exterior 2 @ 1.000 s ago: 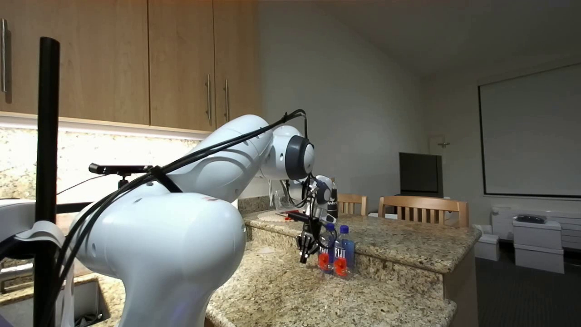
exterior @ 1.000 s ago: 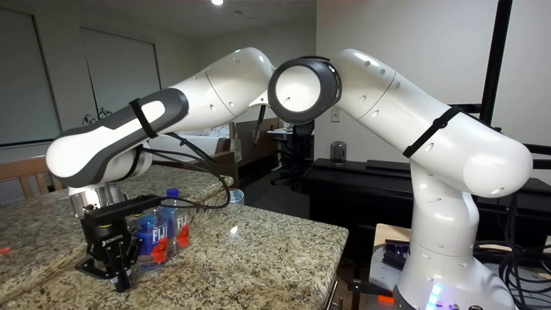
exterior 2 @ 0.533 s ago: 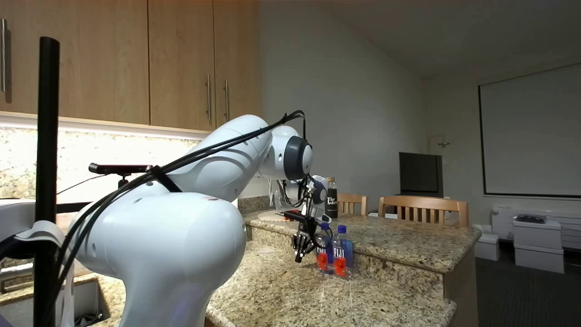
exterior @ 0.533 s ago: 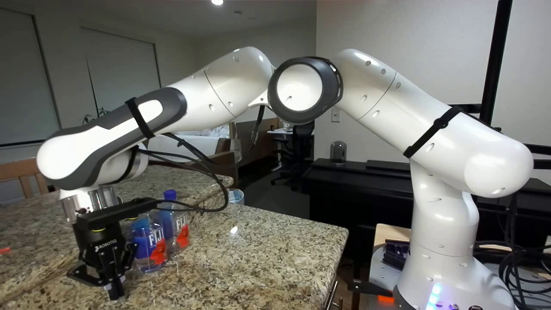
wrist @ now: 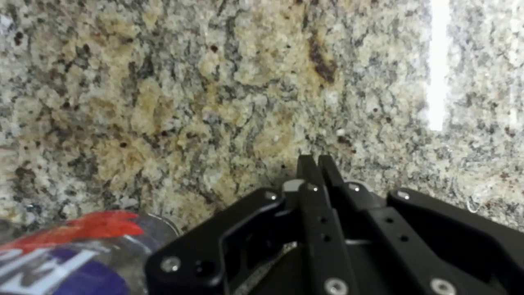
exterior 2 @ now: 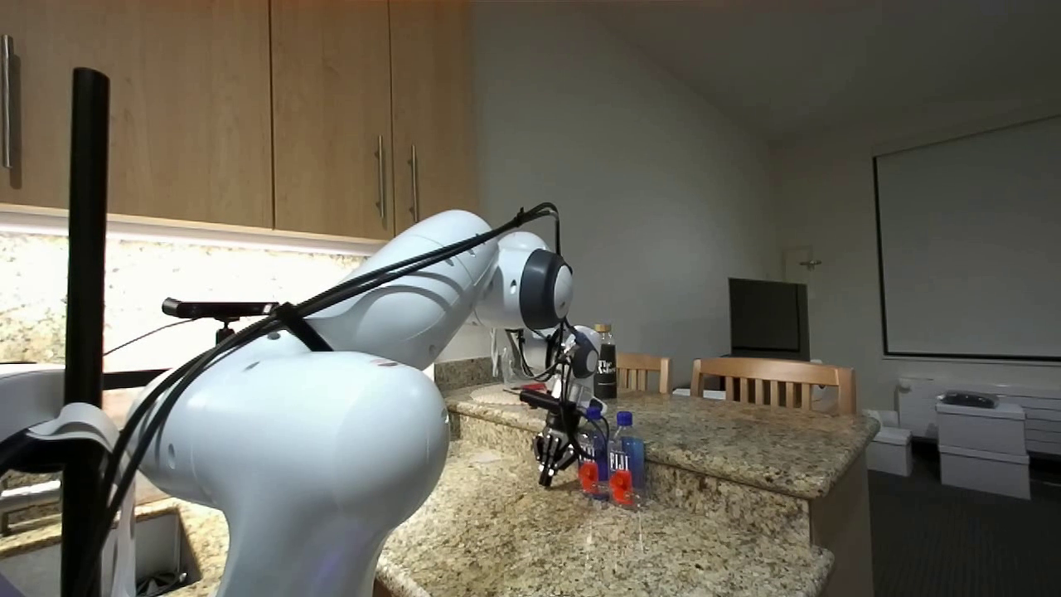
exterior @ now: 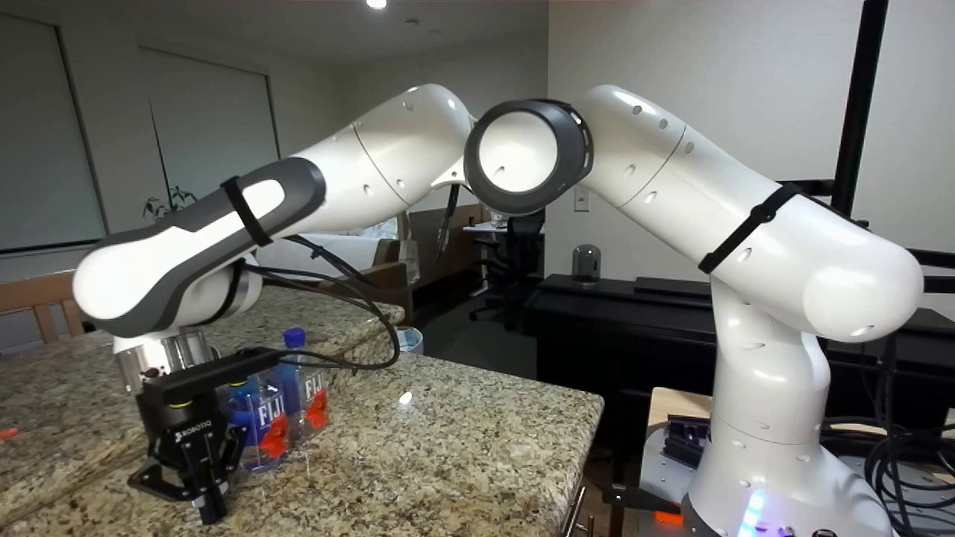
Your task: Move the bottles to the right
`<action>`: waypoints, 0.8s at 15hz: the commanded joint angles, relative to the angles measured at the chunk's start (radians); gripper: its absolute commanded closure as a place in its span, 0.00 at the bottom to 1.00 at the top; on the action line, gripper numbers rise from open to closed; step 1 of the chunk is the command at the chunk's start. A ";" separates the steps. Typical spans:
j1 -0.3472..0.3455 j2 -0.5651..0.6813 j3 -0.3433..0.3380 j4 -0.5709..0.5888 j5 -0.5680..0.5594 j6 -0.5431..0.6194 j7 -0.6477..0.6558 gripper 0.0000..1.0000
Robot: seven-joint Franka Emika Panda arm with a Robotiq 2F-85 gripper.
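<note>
Plastic bottles point(exterior 2: 627, 458) stand beside my gripper point(wrist: 316, 159), which is closed and empty, so I judge the rightward shift still to do

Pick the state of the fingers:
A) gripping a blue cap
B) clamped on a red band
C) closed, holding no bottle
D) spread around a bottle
C: in the wrist view the fingers lie close side by side, and a bottle shows outside them, at the picture's lower left.
</note>
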 commanded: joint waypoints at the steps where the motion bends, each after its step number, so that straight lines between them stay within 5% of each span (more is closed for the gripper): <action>1: -0.029 -0.049 -0.002 -0.080 0.014 -0.001 -0.003 0.92; 12: -0.054 -0.103 -0.027 -0.148 0.020 0.006 -0.004 0.92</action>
